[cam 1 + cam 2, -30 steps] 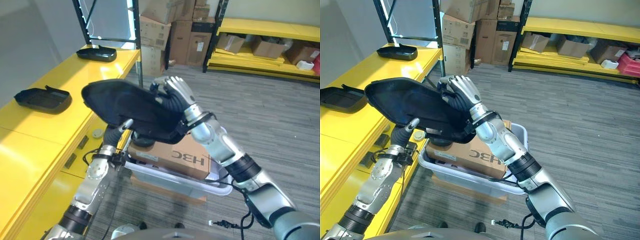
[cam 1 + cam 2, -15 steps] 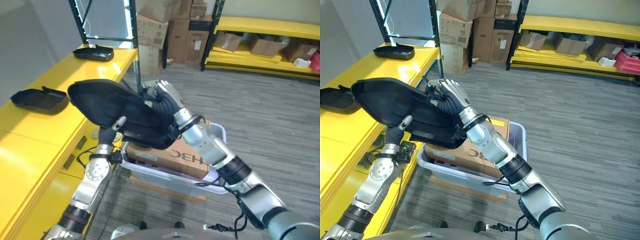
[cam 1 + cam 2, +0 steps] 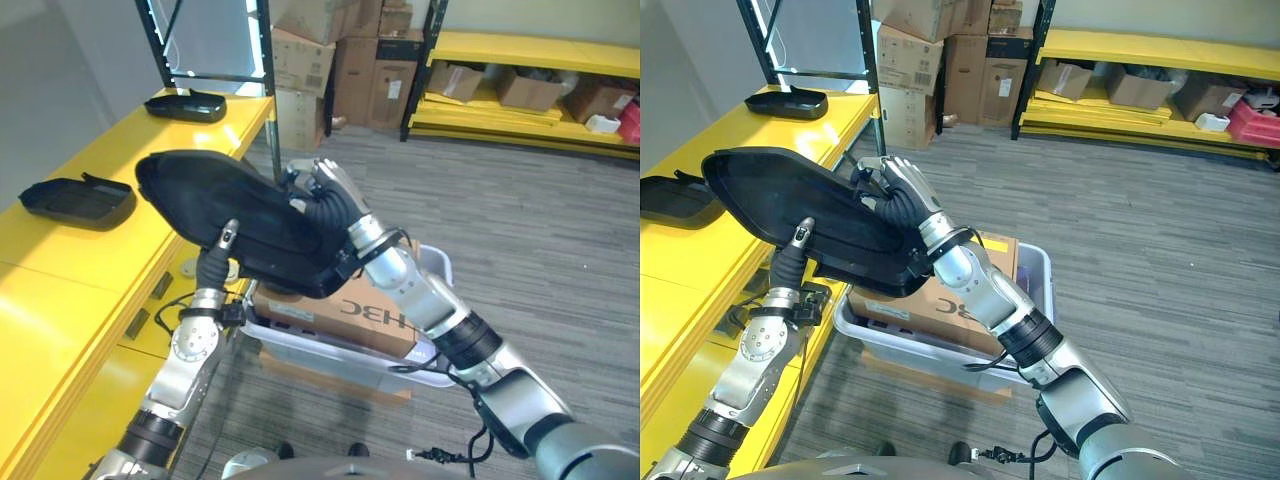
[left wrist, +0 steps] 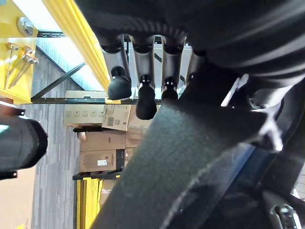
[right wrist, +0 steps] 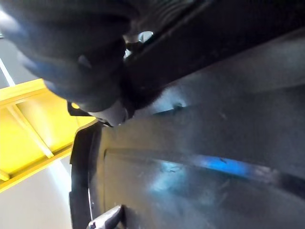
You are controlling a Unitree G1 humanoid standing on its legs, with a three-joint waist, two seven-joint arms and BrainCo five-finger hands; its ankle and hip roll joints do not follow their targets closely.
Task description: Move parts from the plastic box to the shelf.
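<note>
Carrying a large black plastic part (image 3: 245, 225) between both hands, the robot has it in the air at the centre of the frame, above the clear plastic box (image 3: 330, 362) and beside the yellow shelf (image 3: 90, 260) on the left. Two similar black parts already lie on the shelf, one at the left edge (image 3: 72, 197) and one at the upper left (image 3: 186, 104), so the task looks partly done; this part is not yet set down, and a cardboard box (image 3: 350, 312) sits in the plastic box under it. The right hand (image 3: 330, 195) reaches in from the lower right and curls over the part's far rim, gripping it. The left hand (image 3: 800, 240) comes up from the lower left beneath the part, with a fingertip hooked over the near edge.
</note>
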